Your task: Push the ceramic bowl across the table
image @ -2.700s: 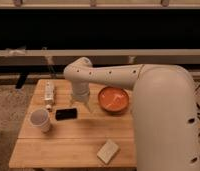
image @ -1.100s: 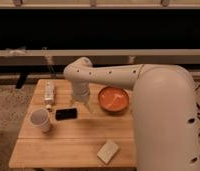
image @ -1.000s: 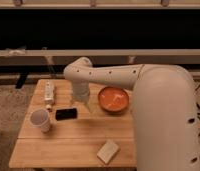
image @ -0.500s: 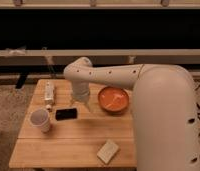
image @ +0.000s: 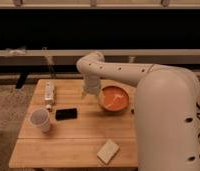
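Note:
The orange ceramic bowl (image: 114,99) with pale streaks inside sits on the light wooden table (image: 78,127), at its right side toward the far edge. My big white arm reaches in from the right and bends down over the table. The gripper (image: 89,90) hangs just left of the bowl, close to its left rim, well above the tabletop. I cannot tell whether it touches the bowl.
A whitish cup (image: 40,120) stands at the left front. A black phone (image: 66,114) lies beside it. A white oblong object (image: 49,93) lies at the far left. A pale rectangular block (image: 108,151) lies near the front edge. A dark window wall runs behind the table.

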Robot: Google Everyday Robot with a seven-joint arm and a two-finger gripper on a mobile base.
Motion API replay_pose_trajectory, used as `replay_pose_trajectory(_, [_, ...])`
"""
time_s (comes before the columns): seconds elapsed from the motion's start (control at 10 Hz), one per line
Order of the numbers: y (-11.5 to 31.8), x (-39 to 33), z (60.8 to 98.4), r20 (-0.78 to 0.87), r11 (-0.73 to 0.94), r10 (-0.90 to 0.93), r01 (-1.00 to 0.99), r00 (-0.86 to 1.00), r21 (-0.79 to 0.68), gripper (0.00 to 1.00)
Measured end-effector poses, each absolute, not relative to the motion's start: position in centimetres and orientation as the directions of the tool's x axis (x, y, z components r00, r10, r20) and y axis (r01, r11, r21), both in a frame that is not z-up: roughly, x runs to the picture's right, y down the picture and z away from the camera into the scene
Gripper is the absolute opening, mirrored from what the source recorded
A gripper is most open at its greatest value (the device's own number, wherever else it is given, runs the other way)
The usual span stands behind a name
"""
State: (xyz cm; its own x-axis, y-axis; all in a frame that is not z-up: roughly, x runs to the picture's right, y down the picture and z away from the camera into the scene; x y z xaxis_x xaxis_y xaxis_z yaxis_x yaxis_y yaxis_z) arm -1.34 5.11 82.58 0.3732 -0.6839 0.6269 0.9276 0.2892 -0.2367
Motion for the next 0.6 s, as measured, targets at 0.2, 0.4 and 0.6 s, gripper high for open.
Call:
replay_pose_trajectory(0.2, [2.4, 2.5, 85.0, 0.599, 0.314, -0.685, 0.910, 0.415, -0.271, 0.74])
replay_pose_trajectory(0.4, [-0.2, 6.7, 87.2, 0.568, 0.340, -0.682, 0.888, 0.460, -0.310, 0.74])
replay_pose_trajectory(0.6, [-1.3, 11.4, 88.7, 0.545, 0.363, -0.669, 0.862, 0.505, -0.354, 0.74])
